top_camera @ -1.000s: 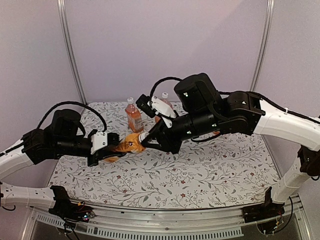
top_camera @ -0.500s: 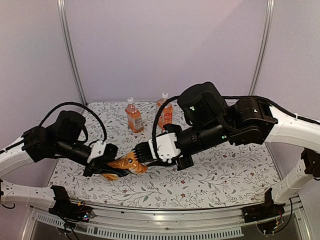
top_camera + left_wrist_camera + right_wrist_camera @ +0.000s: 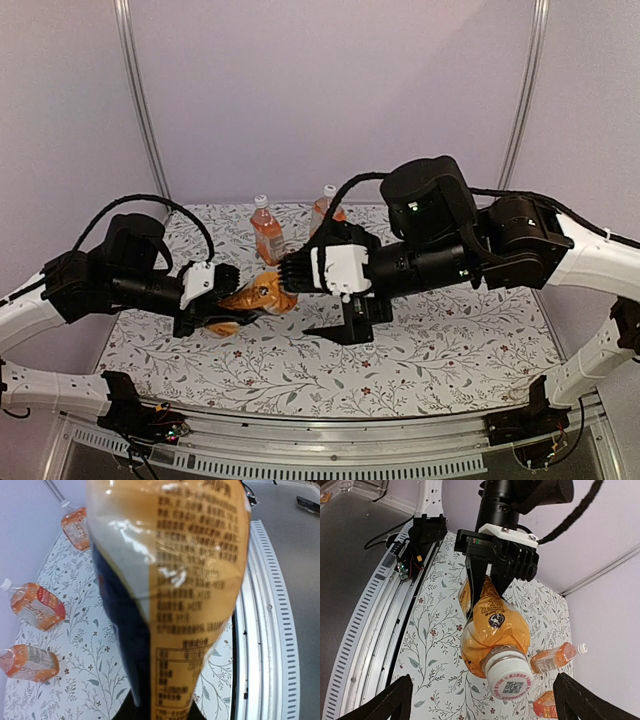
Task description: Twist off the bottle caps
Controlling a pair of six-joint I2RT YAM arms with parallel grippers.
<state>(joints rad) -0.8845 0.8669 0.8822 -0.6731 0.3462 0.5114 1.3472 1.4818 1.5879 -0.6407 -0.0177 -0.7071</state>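
Between the wide-open right fingers (image 3: 390,700), cap (image 3: 509,677) still on bottle (image 3: 492,630), left fingers (image 3: 473,582) clamped on it. Unscrewing step, likely re-grip; next: close on cap, twist.

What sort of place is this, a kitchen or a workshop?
Probably a small robot test booth: plain walls on metal posts, robot arms bolted to a rail, and a flowered tablecloth set with drink bottles.
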